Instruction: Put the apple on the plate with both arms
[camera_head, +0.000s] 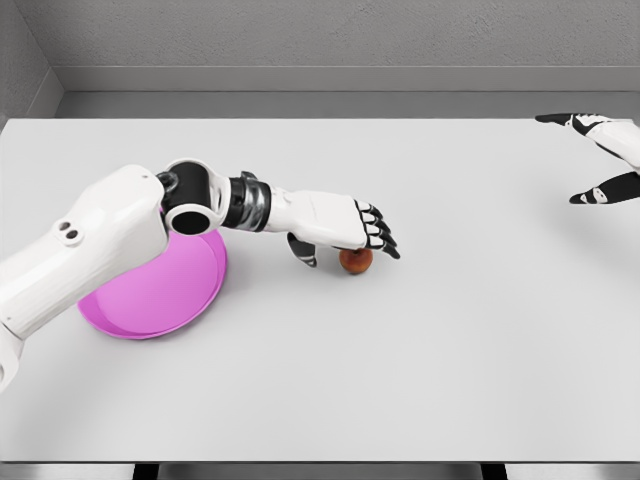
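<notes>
A small red apple (355, 261) lies on the white table just right of the picture's middle. My left hand (345, 240) hovers directly over it, palm down, fingers stretched past the apple and thumb hanging down on its left side; the hand is open and partly covers the apple's top. A pink plate (150, 295) rests on the table at the left, half hidden beneath my left upper arm. My right hand (595, 155) shows at the far right edge, raised above the table, fingers spread wide, holding nothing.
The white table (420, 370) spans the whole view, with its front edge near the bottom and a grey wall behind. My left forearm (250, 205) stretches across the space between plate and apple.
</notes>
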